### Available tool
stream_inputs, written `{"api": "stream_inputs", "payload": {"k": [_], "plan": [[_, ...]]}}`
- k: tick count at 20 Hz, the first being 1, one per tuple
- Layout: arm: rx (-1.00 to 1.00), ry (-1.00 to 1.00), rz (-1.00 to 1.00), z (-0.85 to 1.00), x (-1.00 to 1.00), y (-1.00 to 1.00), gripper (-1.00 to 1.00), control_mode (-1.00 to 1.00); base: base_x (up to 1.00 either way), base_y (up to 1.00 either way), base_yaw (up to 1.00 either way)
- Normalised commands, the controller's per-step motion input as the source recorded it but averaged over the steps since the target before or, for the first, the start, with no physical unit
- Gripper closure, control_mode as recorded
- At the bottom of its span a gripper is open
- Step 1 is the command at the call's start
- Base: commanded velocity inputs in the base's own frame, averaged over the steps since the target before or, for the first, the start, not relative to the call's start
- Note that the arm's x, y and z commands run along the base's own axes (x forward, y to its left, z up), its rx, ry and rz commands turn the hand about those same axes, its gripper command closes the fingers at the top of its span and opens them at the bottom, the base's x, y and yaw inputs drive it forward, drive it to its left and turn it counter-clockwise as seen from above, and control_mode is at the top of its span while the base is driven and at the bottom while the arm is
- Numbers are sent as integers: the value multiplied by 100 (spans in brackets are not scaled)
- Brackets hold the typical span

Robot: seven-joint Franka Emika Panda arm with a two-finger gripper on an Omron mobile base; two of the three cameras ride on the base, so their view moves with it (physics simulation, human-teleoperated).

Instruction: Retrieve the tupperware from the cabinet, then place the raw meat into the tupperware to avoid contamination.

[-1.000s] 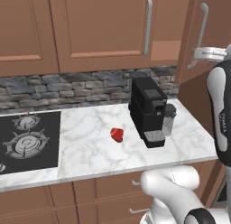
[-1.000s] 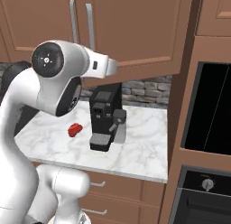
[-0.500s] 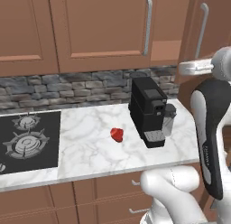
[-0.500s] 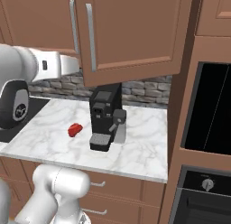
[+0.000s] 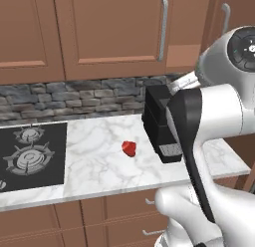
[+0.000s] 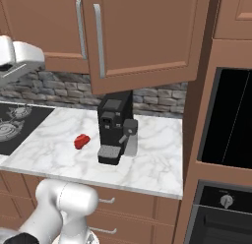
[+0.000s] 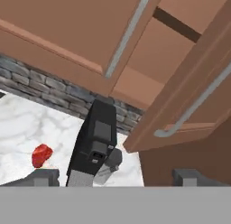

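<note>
Gripper (image 7: 115,175) wide open, empty — facing cabinet (image 7: 180,78), one door ajar. Meat (image 5: 129,148) on marble counter (image 5: 94,141) — just left of coffee machine (image 5: 157,121).

Arm (image 5: 219,116): glossy white rounded links, one dark grey curved band, dark circular joint cap with faint markings. Finger tips (image 7: 40,177): small, dark grey.

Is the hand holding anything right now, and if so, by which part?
Nothing is held. The hand is open, its dark fingertips set wide apart with nothing between them, looking at the black coffee machine and the brown wooden cabinet's open door.
</note>
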Motion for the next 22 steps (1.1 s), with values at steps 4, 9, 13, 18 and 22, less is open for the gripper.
{"api": "stream_inputs", "payload": {"k": [4, 9, 13, 18, 22], "plan": [[-35, 35, -1, -16, 51, 17, -100, -100, 0, 0, 0], [-30, 11, -1, -43, 53, -5, -100, -100, 0, 0, 0], [-27, 2, 1, -43, 70, -16, -100, -100, 0, 0, 0], [-10, 4, 1, -18, 35, -37, -100, -100, 0, 0, 0], [-3, 3, 6, -2, 48, -47, -100, -100, 0, 0, 0]]}}
